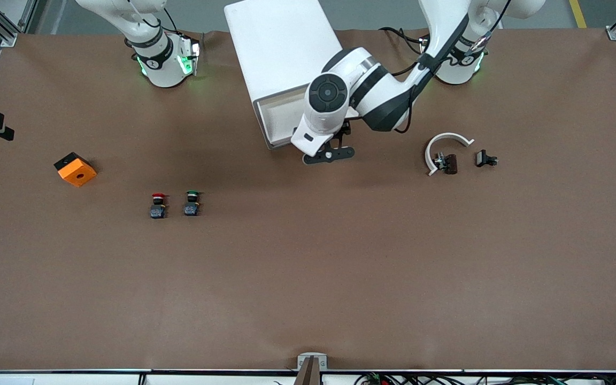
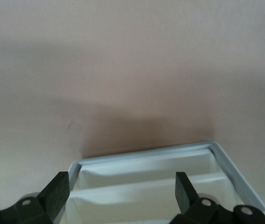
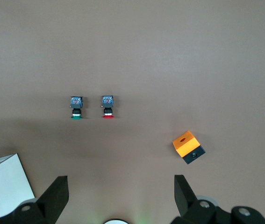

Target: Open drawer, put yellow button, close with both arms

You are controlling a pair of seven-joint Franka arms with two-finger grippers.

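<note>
**Top drawer open, both jaws released, yellow button not in sight**

- Writing: no brand or label is readable; the marks on the button bodies are too small to tell.
- Drawer (image 1: 261,120) is pulled out of the white cabinet (image 1: 281,48). The left wrist view shows only its white walls and a cross divider; the rest is hidden under the left arm.
- Yellow button: not visible in any view, so I cannot tell where it is.
- Left gripper (image 1: 329,155) is over the drawer's front rim, jaws spread, gripping nothing.
- Right gripper (image 3: 118,196) is up over the tabletop (image 1: 308,278) at the right arm's end, waiting, jaws spread and gripping nothing.
- Red button (image 1: 158,205) and green button (image 1: 192,203) lie side by side, nearer the front camera than the cabinet.
- Orange box (image 1: 75,169) with a round hole sits toward the right arm's end.
- White curved piece (image 1: 444,141) and two small black parts sit toward the left arm's end.
</note>
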